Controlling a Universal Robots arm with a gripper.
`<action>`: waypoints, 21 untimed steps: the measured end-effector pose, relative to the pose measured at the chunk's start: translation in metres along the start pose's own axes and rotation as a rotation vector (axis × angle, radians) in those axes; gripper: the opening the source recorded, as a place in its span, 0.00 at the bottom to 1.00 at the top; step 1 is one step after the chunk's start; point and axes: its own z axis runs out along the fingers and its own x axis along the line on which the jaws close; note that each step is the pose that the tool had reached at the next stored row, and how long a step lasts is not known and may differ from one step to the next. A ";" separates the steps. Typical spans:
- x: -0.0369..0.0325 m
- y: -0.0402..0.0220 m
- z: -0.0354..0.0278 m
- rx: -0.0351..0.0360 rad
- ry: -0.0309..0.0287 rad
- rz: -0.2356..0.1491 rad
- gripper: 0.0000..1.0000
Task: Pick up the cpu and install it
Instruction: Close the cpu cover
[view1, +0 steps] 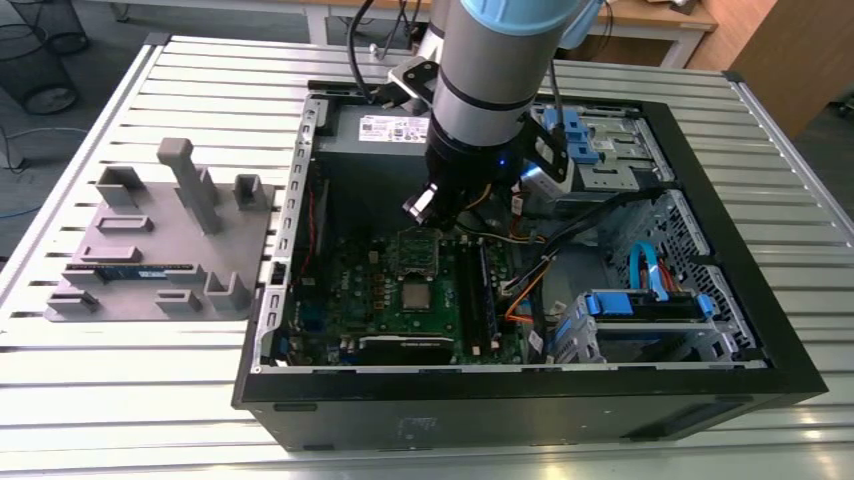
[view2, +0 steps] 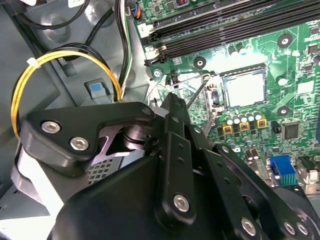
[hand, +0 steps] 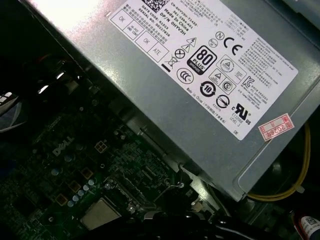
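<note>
CPU's sitting in the socket, arm hanging over the open case

The cpu (view1: 418, 296) is a small flat square with a silvery top, lying level in its socket (view2: 243, 88) on the green board (view1: 400, 300); in the second wrist view it's at (view2: 244, 90), framed by the dark socket edge, with the thin lever (view2: 199, 91) sticking up beside it, and in the first wrist view it peeks out at (hand: 100, 213). The arm (view1: 494, 70) comes down near vertical into the case (view1: 534, 400), just in front of the grey power supply (hand: 200, 85), with the gripper (view1: 441, 205) above the board and apart from the cpu. The jaws are shut on nothing. A grey tray (view1: 160, 240) with a memory stick (view1: 131, 270) sits outside, on the exterior view's left.
</note>
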 end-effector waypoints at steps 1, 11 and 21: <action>0.0005 -0.0005 -0.0001 0.0010 0.0011 -0.001 0.11; 0.0058 -0.0059 -0.0011 0.0171 0.0179 -0.013 0.11; 0.0123 -0.0124 -0.0023 0.0301 0.0318 -0.024 0.11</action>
